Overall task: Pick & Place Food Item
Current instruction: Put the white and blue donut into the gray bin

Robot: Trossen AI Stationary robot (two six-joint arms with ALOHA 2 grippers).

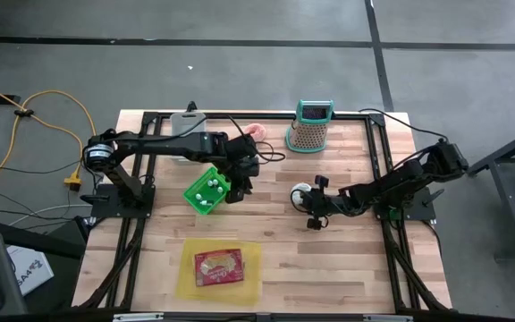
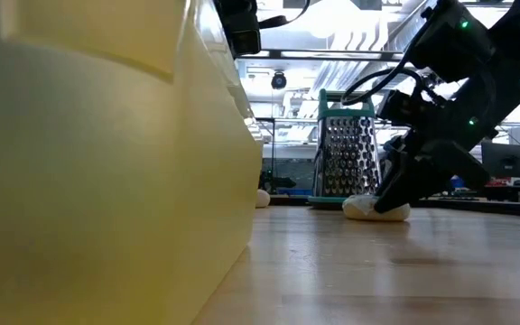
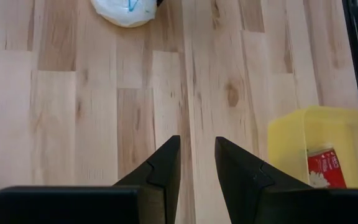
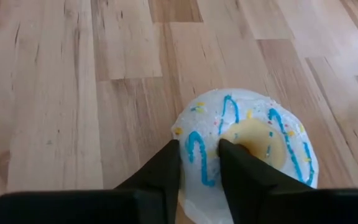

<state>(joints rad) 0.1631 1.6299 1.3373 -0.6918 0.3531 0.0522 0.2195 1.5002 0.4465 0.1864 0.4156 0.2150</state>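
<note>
A white-iced doughnut (image 4: pixel 244 109) with blue lines and sprinkles lies flat on the wooden table (image 1: pixel 347 259), right of the middle. My right gripper (image 4: pixel 197 152) is down on it, closing on its ring; the low view shows the gripper (image 2: pixel 395 194) slanting down onto the doughnut (image 2: pixel 364 209). My left gripper (image 3: pixel 197 149) hangs above the table's middle, open, with only bare wood between its fingers, pointing toward the doughnut (image 3: pixel 124 9). A yellow container (image 1: pixel 219 266) holding a red packet stands near the front edge. My right gripper is closing on one side of the doughnut's ring (image 4: pixel 199 158). One fingertip (image 4: pixel 229 155) sits at the edge of the hole and the other (image 4: pixel 169 162) at the outer rim. The fingers slant down from the table's right side. The doughnut rests flat on the table.
A green bin with small white items in it shows under my left arm's wrist; whether it touches the arm I cannot tell. A metal grater with a teal top (image 1: pixel 311 125) stands at the far edge, a pink item (image 1: pixel 257 131) left of it. The yellow container's wall (image 2: pixel 106 181) fills the low view's left.
</note>
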